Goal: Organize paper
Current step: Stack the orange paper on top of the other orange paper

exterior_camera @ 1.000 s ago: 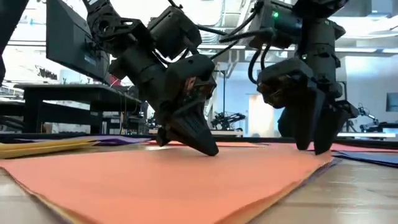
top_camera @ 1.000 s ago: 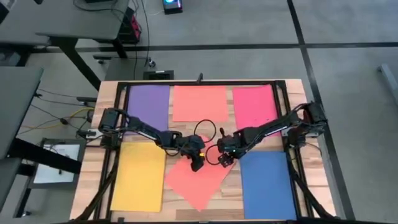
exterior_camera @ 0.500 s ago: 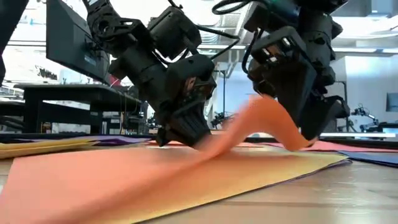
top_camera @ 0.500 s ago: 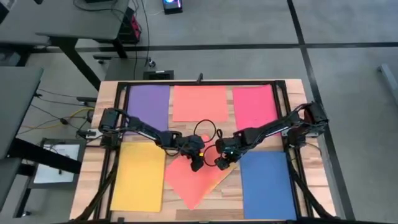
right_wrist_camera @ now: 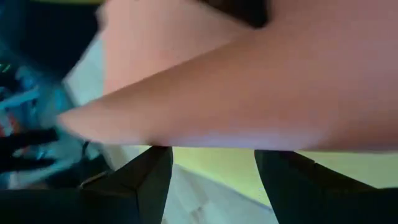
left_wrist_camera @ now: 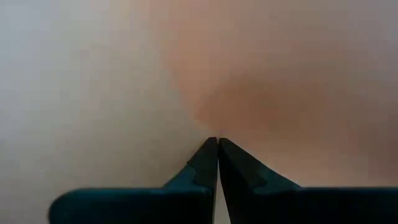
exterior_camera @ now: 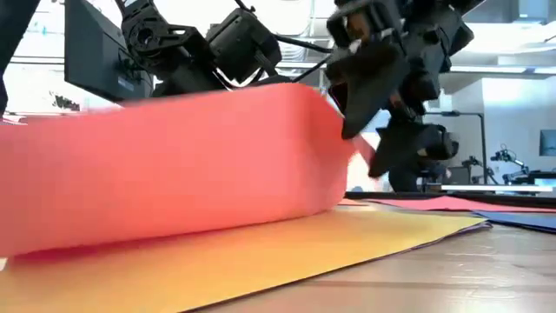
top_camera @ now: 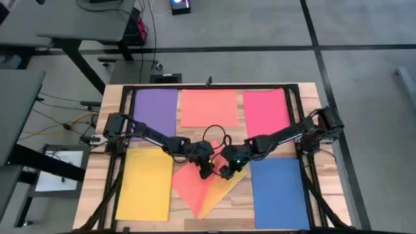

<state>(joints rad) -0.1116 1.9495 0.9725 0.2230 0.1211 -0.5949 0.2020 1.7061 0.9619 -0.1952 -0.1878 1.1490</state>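
The right claw (top_camera: 225,171) sits near the middle of the bench (top_camera: 214,211), its fingers (right_wrist_camera: 146,180) spread apart in its wrist view with a salmon-orange sheet (top_camera: 194,185) lying across them. In the low view that sheet curls up off the stack in a broad fold that hides much of the arms behind it. Whether the right claw actually pinches the paper cannot be told.

Just beside it, the left claw (top_camera: 204,173) has its two fingers (left_wrist_camera: 205,165) pressed together, tips down on the same sheet.

Under the lifted sheet lies a yellow-orange sheet (top_camera: 224,188), set at an angle to the bench edge.

Around this middle pile, sheets lie flat and apart: a purple sheet (top_camera: 155,108), another salmon sheet (top_camera: 208,107) and a pink-red sheet (top_camera: 265,110) along the far side, a yellow sheet (top_camera: 144,184) near the left arm's side and a blue sheet (top_camera: 279,193) near the right arm's side.
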